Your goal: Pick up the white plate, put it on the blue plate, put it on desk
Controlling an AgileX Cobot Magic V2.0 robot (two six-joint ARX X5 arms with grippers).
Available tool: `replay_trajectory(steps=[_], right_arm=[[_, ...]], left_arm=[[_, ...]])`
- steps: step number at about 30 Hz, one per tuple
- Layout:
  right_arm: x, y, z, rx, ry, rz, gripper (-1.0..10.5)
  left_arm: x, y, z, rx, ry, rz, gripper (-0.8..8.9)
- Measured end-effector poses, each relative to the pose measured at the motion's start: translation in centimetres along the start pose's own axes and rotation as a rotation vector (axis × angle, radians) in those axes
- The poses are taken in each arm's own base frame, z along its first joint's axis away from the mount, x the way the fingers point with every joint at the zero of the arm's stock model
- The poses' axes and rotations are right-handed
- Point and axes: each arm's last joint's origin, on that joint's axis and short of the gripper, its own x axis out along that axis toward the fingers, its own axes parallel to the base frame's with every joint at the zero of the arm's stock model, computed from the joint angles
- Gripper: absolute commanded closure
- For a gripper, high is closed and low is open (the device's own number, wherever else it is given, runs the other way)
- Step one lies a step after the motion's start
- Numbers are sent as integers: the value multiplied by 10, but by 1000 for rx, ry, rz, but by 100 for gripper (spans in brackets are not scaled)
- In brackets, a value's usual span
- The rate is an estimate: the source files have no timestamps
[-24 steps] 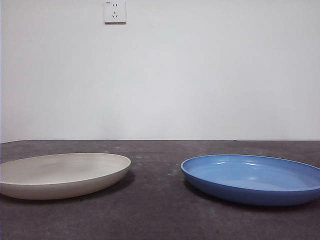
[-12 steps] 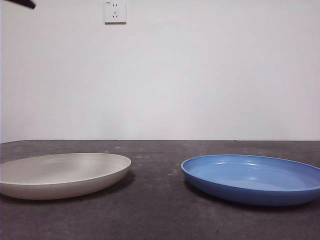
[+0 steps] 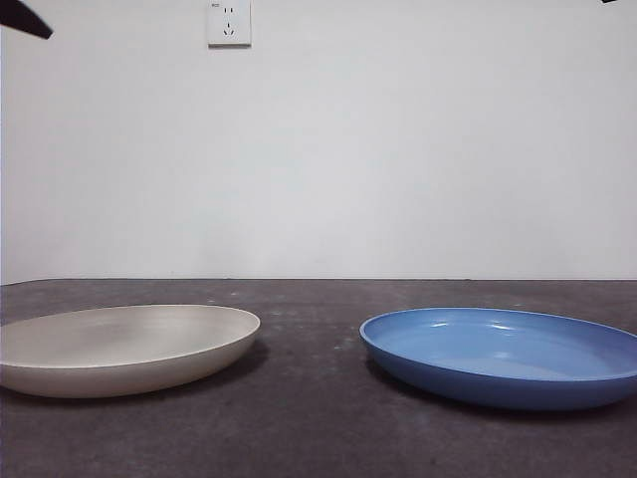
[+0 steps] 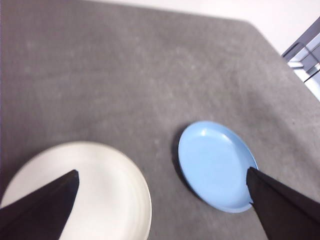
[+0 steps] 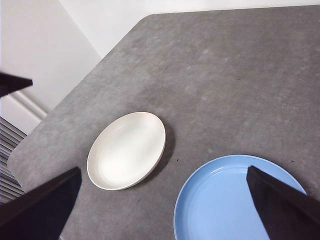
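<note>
Hand (image 3: 22, 18) newly lower; 2 plates: white plate (image 3: 124, 347), blue plate (image 3: 503, 356)

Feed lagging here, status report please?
Both end effectors open, high, empty. Round cream-white plate and glossy blue plate apart on dark grey desk. Nothing between them.

The desk (image 3: 318, 428) carries white plate (image 3: 124, 349), blue plate (image 3: 503, 357).

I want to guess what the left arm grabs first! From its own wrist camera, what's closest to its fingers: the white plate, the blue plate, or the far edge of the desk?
1. The white plate: right beneath the left gripper, under one of its fingers.
2. The blue plate: beside the white one, with bare desk between.
3. The desk's far edge: well beyond both plates, by the wall.
</note>
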Motion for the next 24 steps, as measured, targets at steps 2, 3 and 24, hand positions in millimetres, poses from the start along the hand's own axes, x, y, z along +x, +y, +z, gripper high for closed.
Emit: replay_trajectory(steps=[2,3,24], right_arm=[[0,0,-1,7,9,-1,312],[0,0,-1,10,13,-2,312],[0,0,-4,25,33,2,312]], left_arm=[[-4,2,0,-32,27,26,215],[-7,4,1,-48,35,43,217],[76,121,0,-390,446,209,220]])
